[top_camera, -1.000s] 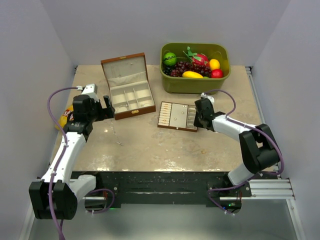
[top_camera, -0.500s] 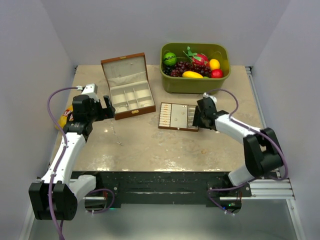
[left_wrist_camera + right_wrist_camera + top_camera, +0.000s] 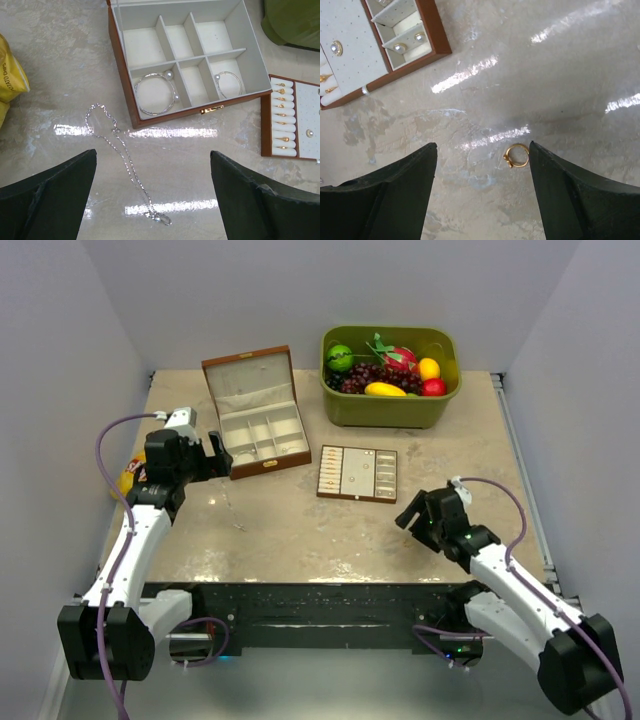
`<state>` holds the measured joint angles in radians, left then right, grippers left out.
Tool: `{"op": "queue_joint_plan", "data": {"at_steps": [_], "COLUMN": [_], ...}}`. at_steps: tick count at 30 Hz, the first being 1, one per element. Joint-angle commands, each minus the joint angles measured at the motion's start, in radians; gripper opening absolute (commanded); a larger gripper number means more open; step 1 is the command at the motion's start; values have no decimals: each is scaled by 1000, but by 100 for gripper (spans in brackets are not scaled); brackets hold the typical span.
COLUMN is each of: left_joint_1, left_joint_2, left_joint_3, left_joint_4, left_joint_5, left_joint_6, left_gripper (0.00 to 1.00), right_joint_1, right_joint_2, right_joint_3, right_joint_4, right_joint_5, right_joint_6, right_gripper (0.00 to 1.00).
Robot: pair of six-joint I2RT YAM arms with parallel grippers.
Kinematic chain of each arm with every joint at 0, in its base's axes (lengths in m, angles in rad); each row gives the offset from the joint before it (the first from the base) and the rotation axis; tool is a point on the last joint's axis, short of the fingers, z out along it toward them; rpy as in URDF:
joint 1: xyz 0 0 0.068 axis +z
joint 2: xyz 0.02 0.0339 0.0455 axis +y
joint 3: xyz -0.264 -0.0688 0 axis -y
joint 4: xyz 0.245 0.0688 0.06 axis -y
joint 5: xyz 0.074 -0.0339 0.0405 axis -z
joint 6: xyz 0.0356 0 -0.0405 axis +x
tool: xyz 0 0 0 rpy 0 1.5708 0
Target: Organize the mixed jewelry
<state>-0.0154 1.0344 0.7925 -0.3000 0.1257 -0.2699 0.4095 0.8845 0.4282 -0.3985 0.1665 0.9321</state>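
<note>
A fine silvery chain (image 3: 120, 160) lies loose on the table in front of the open brown jewelry box (image 3: 255, 415). My left gripper (image 3: 153, 152) hovers open above the chain's near end. Two wire hoops rest in the box's front compartments, a larger one (image 3: 155, 94) and a smaller one (image 3: 229, 84). The flat brown-edged tray (image 3: 357, 473) holds small earrings and pearls (image 3: 400, 48). A gold ring (image 3: 516, 155) lies on the table between the open fingers of my right gripper (image 3: 483, 145), close to the right finger. That gripper (image 3: 415, 515) sits near the table's front right.
A green bin of toy fruit (image 3: 390, 375) stands at the back, behind the tray. A yellow bag (image 3: 128, 478) lies at the left edge beside my left arm. Grey walls close in the table on three sides.
My right gripper has opened and pulled back from the tray's right edge to the front right, over the gold ring. The left arm has not moved.
</note>
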Motion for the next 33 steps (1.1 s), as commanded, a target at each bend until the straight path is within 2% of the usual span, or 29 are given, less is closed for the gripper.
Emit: {"op": "queue_joint_plan", "data": {"at_steps": [1,6,12,17,26,29,33], "left_joint_1": [-1,0,-1,0,0,-1,0], "left_joint_2": [7,9,13,12,10,10,9], "left_joint_3": [11,8,11,10,10,8,10], "left_joint_4": [39,41,42,41,38,38,38], "left_joint_5": [31,35,35,32,25,23,23], "left_joint_6": [-5,-5,-8,-8,-5,-5,-5], "left_gripper": [100,100,100,100,100,100,100], "right_joint_1": [3,17,100,153,153,155,155], "right_joint_2": [-52,8,70,140,248,239,174], "right_joint_3": [-19,-25,4,4,59,51,14], "right_joint_4": [-65,-48,-72,-27,-14,-65,-53], "right_joint_5": [16,-24,41,51,125,143,159], "right_joint_6": [139,143,178,218,162,180,211], "right_gripper": [77,74,73,73,73,73,73]}}
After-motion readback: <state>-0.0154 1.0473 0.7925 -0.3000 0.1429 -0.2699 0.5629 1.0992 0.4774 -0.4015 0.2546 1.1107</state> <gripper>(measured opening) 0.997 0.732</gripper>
